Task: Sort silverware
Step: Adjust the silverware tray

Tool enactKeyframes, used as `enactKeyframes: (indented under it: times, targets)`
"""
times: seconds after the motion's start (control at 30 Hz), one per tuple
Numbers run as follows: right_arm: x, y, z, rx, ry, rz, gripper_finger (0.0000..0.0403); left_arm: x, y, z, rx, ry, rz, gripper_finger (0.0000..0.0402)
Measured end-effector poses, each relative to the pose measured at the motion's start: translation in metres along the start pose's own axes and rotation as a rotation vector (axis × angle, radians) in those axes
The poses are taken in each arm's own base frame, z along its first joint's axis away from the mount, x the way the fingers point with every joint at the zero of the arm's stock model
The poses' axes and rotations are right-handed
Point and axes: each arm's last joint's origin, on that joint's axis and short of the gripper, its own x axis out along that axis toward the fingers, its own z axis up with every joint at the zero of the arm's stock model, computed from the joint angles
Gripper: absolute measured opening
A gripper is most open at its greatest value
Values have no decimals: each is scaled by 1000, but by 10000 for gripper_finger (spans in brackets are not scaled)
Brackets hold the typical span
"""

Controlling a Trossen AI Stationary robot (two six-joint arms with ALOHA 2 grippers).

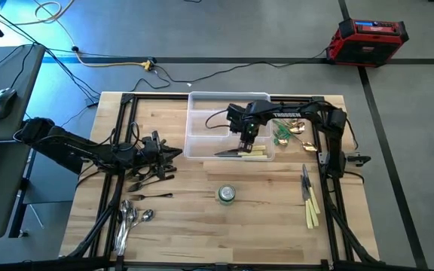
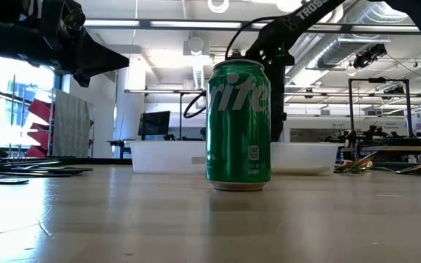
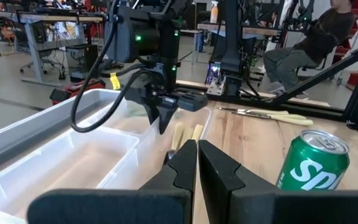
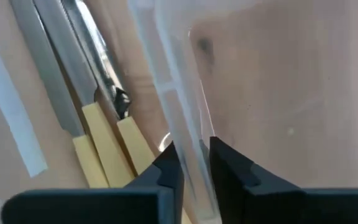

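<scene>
With knives [image 1: 249, 153] laid in the tray [image 1: 202, 124], the right hand [image 1: 246, 144] hovers there nearly pressed together, empty, the left hand [image 1: 173, 153] pressed together nearby; next it likely fetches another knife [image 1: 308, 199] from the surface [image 1: 194, 218].

"rite" and "Sp", part of a brand, on green can [image 2: 238, 126]; "TROS" on arm [image 2: 307, 11].

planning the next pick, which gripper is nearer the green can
Right, narrowly, in the high view. The left gripper is beside the forks, left of the green can. The right gripper is down in the clear tray beyond it.
</scene>
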Motion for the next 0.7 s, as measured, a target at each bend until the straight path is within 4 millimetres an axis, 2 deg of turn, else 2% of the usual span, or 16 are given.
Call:
enactKeyframes:
  times: [0.33, 0.7]
  targets:
    - [0, 3, 0, 11, 4, -9, 83, 0, 0, 0, 1, 2, 0, 0]
    - [-4, 2, 0, -25, -1, -42, 188, 0, 0, 0, 2, 3, 1, 0]
